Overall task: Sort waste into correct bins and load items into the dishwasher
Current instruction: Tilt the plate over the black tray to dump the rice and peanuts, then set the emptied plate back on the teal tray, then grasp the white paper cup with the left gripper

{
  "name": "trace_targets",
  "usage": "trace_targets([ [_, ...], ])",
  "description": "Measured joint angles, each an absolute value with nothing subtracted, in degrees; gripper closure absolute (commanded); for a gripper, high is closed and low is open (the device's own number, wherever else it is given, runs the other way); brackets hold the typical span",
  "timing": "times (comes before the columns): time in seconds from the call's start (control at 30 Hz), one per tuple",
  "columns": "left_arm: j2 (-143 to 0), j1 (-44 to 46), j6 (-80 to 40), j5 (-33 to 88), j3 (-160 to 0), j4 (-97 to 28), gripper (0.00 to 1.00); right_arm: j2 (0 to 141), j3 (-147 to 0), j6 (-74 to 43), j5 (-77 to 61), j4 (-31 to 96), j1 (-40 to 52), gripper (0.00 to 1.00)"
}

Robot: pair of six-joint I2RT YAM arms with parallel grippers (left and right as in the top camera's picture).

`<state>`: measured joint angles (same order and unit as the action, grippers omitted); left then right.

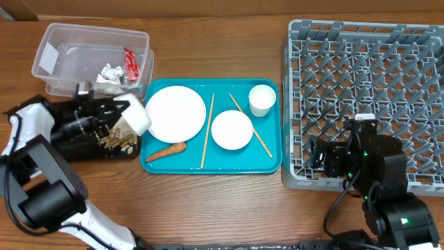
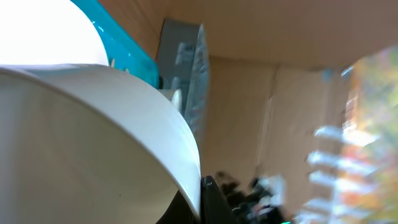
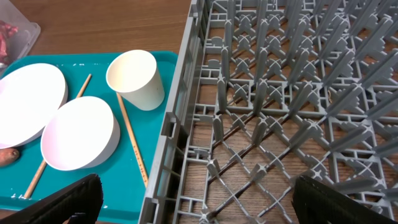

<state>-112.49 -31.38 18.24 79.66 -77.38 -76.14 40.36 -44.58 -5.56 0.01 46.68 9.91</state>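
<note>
My left gripper (image 1: 122, 115) is shut on the rim of a white bowl (image 1: 135, 117), held tipped on its side over the black tray (image 1: 69, 147). Brown food scraps (image 1: 118, 142) lie in that tray below it. In the left wrist view the bowl (image 2: 93, 137) fills the lower left of the frame, its rim pinched in my left gripper (image 2: 199, 208). A large white bowl (image 1: 175, 113), a smaller bowl (image 1: 232, 130), a cup (image 1: 262, 99), chopsticks (image 1: 207, 130) and a carrot (image 1: 166, 151) rest on the teal tray (image 1: 270, 163). My right gripper (image 3: 202, 202) stands open over the grey dish rack's (image 1: 368, 90) front left edge.
The clear tub (image 1: 69, 52) at the back left holds a red wrapper (image 1: 130, 64) and a foil ball (image 1: 111, 71). The rack's upright pegs (image 3: 280, 74) rise in front of the right gripper. The cup (image 3: 135, 79) stands close to the rack wall.
</note>
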Motion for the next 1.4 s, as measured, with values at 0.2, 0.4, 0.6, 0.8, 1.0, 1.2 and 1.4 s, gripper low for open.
trace_targets([
  [0.2, -102.9, -24.8, 15.1, 67.7, -77.8, -66.3, 0.96, 40.4, -44.6, -5.6, 0.0, 46.7, 9.9, 0.0],
  [0.4, -95.6, -13.5, 6.2, 51.7, -78.3, -56.4, 0.96, 40.4, -44.6, -5.6, 0.0, 46.7, 9.9, 0.0],
  [0.6, -94.7, 1.7, -2.0, 32.2, -78.5, -52.8, 0.96, 40.4, -44.6, -5.6, 0.0, 46.7, 9.9, 0.0],
  [0.8, -99.2, 12.8, -8.3, 14.0, -78.5, -49.8, 0.96, 40.4, -44.6, -5.6, 0.0, 46.7, 9.9, 0.0],
  [1.0, -105.4, 17.5, -11.7, 5.2, -78.5, -47.5, 0.96, 40.4, -44.6, -5.6, 0.0, 46.7, 9.9, 0.0],
  [1.2, -107.5, 17.6, -14.3, 1.8, -78.5, -47.5, 0.96, 40.4, -44.6, -5.6, 0.0, 46.7, 9.9, 0.0],
  [1.4, -107.9, 17.6, -15.0, 1.1, -78.5, -47.7, 0.63, 40.4, -44.6, -5.6, 0.0, 46.7, 9.9, 0.0],
])
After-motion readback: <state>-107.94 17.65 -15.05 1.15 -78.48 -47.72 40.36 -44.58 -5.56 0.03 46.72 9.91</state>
